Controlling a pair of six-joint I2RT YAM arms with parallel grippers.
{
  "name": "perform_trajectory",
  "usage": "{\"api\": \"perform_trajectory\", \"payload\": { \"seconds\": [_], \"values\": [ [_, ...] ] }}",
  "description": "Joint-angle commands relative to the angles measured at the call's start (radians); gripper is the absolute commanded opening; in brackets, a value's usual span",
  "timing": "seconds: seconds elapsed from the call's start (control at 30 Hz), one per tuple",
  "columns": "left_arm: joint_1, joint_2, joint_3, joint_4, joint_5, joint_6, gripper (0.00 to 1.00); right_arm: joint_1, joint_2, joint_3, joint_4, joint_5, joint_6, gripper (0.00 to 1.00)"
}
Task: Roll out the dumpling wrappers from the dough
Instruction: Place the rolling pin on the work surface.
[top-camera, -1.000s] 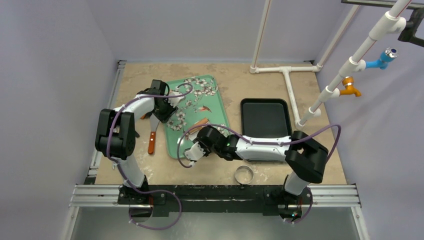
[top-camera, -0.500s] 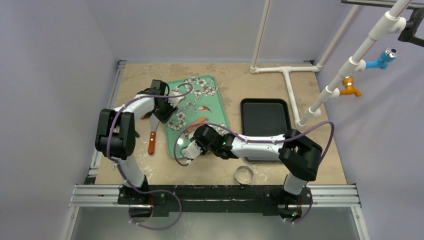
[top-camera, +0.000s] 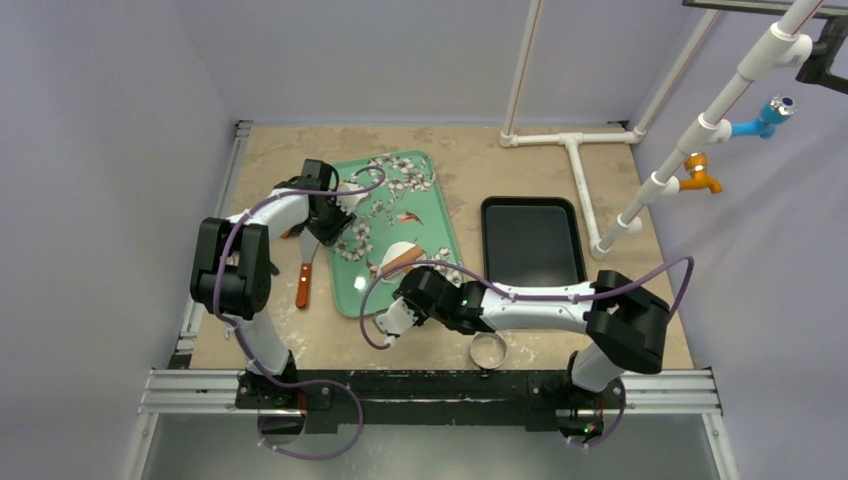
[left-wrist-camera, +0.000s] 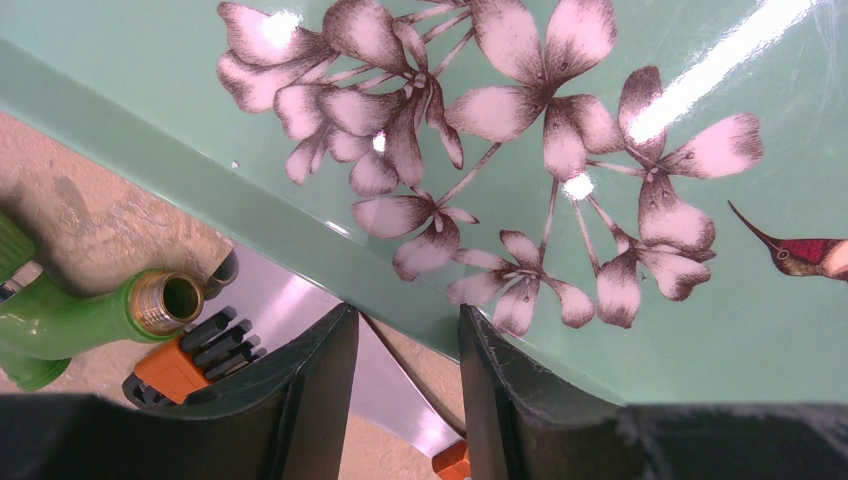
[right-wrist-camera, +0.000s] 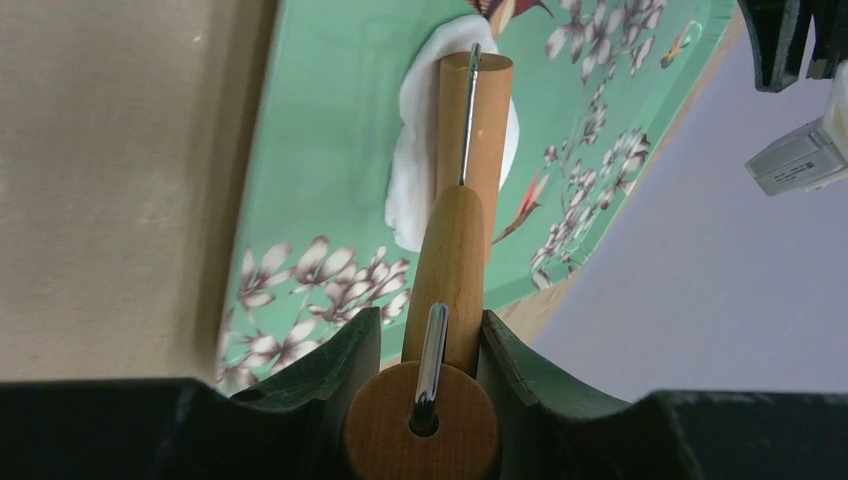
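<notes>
Right wrist: fingers (right-wrist-camera: 425, 345) pinch rolling pin (right-wrist-camera: 468, 180) – left fingers (left-wrist-camera: 405, 385) straddle tray (left-wrist-camera: 520, 150) rim.

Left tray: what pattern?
Mint-green tray with pink-and-brown blossoms and a red hummingbird; clearest in the left wrist view.

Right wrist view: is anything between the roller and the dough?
Nothing visible. The right gripper is shut on the wooden roller, whose far end lies directly over the flattened white dough on the green floral tray.
</notes>
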Motion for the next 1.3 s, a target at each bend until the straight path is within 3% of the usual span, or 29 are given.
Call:
{"api": "perform_trajectory", "payload": {
  "seconds": [0.0, 0.1, 0.37, 0.47, 0.73, 1.07, 1.27],
  "values": [
    [-0.002, -0.024, -0.007, -0.070, 0.007, 0.035, 0.40, -0.020, 0.220, 0.001, -0.321, -0.151, 0.043, 0.00],
    [-0.001, -0.031, -0.014, -0.066, 0.006, 0.038, 0.40, -0.021, 0.244, 0.013, -0.347, -0.129, 0.076, 0.00],
    [-0.002, -0.024, 0.001, -0.073, 0.006, 0.034, 0.41, 0.020, 0.052, -0.161, -0.356, -0.112, 0.184, 0.00],
    [-0.001, -0.025, -0.003, -0.072, 0.005, 0.036, 0.40, 0.020, 0.065, -0.172, -0.336, -0.113, 0.178, 0.00],
    [-0.001, -0.030, -0.007, -0.071, 0.001, 0.038, 0.41, 0.015, 0.253, -0.019, -0.277, -0.126, 0.116, 0.00],
    [-0.001, -0.026, 0.000, -0.074, 0.001, 0.038, 0.41, 0.093, 0.078, -0.178, -0.350, -0.143, 0.274, 0.00],
    [-0.001, -0.028, -0.002, -0.073, -0.001, 0.039, 0.41, 0.085, 0.075, -0.161, -0.316, -0.144, 0.213, 0.00]
  ]
}}
